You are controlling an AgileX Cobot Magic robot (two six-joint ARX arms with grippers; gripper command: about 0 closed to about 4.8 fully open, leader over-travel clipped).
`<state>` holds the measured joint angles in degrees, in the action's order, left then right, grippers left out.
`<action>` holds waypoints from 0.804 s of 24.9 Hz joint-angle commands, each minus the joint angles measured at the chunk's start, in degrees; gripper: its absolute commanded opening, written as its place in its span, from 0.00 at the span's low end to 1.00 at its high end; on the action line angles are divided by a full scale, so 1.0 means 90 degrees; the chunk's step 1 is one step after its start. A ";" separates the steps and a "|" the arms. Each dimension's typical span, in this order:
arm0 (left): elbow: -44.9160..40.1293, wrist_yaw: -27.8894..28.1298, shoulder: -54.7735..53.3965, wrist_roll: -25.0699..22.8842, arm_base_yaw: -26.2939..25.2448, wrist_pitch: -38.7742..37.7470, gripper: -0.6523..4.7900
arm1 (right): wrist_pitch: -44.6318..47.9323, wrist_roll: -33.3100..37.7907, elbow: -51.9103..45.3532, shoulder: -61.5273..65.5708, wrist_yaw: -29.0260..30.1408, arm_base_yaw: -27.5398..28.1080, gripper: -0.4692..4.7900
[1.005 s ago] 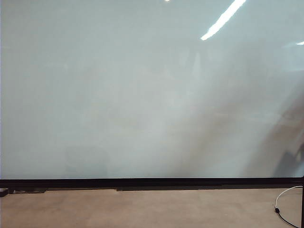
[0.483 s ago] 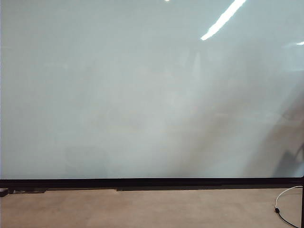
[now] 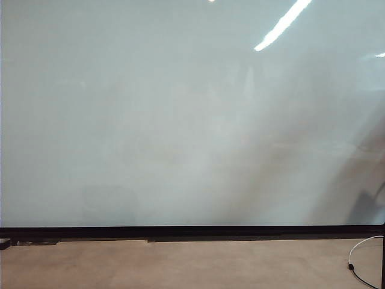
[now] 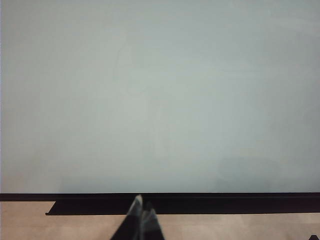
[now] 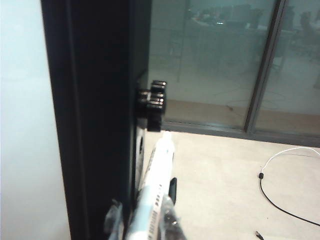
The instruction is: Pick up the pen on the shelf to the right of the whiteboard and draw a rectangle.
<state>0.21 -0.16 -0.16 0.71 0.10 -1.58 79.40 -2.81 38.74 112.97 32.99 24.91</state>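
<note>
Between the right hand's [image 5: 145,222] fingers, beside the whiteboard's [image 3: 180,120] black side frame: pen [image 5: 152,187] flanked, jaws narrowed over the last second, firm grip not yet certain | left hand [image 4: 141,220] parked low, closed, empty | no rectangle drawn.

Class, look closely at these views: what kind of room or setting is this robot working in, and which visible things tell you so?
Probably an office or lab. A big glossy whiteboard reflects ceiling lights, and glass partitions show desks beyond. The right gripper straddles the pen at the board's edge; the left gripper faces the board.
</note>
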 commanded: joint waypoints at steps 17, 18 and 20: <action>0.0019 -0.0005 -0.0002 -0.0029 0.0000 0.0041 0.11 | 0.0109 0.0104 0.0029 -0.0270 -0.0058 0.0165 0.08; 0.0019 -0.0005 -0.0002 -0.0029 0.0000 0.0041 0.11 | 0.0107 0.0109 0.0027 -0.0318 -0.0126 0.0187 0.08; 0.0019 -0.0005 -0.0002 -0.0029 0.0000 0.0041 0.11 | 0.0078 0.0109 0.0015 -0.0398 -0.0233 0.0219 0.08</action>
<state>0.21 -0.19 -0.16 0.71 0.10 -1.58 79.46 -2.17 38.87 110.19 31.70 26.72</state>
